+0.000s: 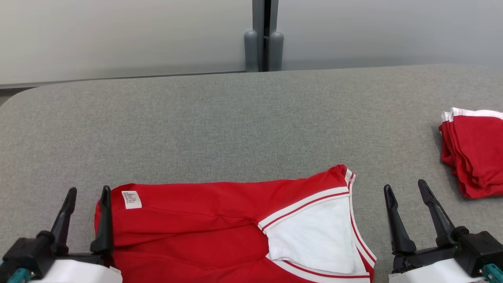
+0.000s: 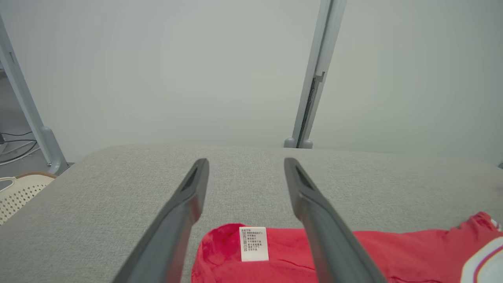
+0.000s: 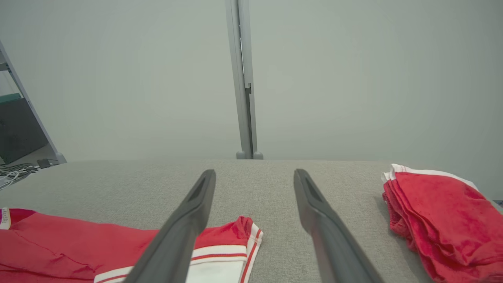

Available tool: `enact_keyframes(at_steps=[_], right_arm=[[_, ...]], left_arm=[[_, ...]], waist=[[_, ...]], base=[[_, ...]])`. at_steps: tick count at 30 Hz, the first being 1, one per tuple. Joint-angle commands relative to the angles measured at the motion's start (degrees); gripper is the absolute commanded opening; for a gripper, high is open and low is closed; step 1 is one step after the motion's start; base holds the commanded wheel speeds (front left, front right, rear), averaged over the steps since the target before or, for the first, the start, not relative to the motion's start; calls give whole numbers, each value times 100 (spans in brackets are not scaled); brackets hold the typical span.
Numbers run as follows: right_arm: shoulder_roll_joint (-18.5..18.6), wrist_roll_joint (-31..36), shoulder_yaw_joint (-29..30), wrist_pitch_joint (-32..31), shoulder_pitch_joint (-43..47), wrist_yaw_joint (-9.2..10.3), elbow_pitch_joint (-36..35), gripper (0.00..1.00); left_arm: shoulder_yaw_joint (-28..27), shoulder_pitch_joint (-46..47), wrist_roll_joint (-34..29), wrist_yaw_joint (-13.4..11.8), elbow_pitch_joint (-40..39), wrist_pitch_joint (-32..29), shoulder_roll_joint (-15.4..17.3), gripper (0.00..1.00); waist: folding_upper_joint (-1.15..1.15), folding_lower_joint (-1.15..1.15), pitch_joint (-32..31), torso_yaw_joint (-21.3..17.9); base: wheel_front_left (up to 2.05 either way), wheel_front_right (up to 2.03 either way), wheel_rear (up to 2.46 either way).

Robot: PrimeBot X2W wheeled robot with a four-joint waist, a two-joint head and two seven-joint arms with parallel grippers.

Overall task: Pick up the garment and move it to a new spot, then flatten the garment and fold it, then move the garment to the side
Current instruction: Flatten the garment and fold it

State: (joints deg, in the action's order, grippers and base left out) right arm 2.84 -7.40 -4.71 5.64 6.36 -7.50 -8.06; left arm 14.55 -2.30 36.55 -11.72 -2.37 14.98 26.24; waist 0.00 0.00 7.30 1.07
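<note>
A red garment [image 1: 204, 224] with white trim and a white inner panel lies folded on the grey table at the near edge, a white care label [image 1: 131, 199] at its left corner. My left gripper [image 1: 88, 192] stands open at the garment's left end, its right finger over the cloth edge. In the left wrist view the garment [image 2: 283, 259] lies below the left gripper [image 2: 245, 161]. My right gripper [image 1: 404, 186] is open just right of the garment, holding nothing. The right wrist view shows the garment's striped corner [image 3: 235, 243] under the right gripper [image 3: 254, 173].
A stack of folded red garments [image 1: 475, 153] with white edges sits at the table's right side, also the stack [image 3: 440, 212] in the right wrist view. A grey partition post [image 1: 263, 47] stands behind the grey table [image 1: 235, 129]. A white perforated basket [image 2: 17, 192] is off the table's left.
</note>
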Motion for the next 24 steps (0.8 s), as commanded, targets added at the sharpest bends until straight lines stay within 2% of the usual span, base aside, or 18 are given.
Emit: enact_keyframes(at_steps=[1,9,24], right_arm=[[13,41,-8,-60,-22,1,3,100],[13,3,-78,-153,315,1,129,100],[13,-22,-34,-171,330,1,134,100]], left_arm=[[-81,-177,-194,45,-59,22,-80,100],[-66,-655,-712,79,52,23,-299,100],[-164,-611,-894,147,206,23,-374,100]], waist=[[0,0,-124,-35],[0,0,-431,-140],[0,0,-390,-126]], base=[[0,0,0],[0,0,0],[0,0,0]])
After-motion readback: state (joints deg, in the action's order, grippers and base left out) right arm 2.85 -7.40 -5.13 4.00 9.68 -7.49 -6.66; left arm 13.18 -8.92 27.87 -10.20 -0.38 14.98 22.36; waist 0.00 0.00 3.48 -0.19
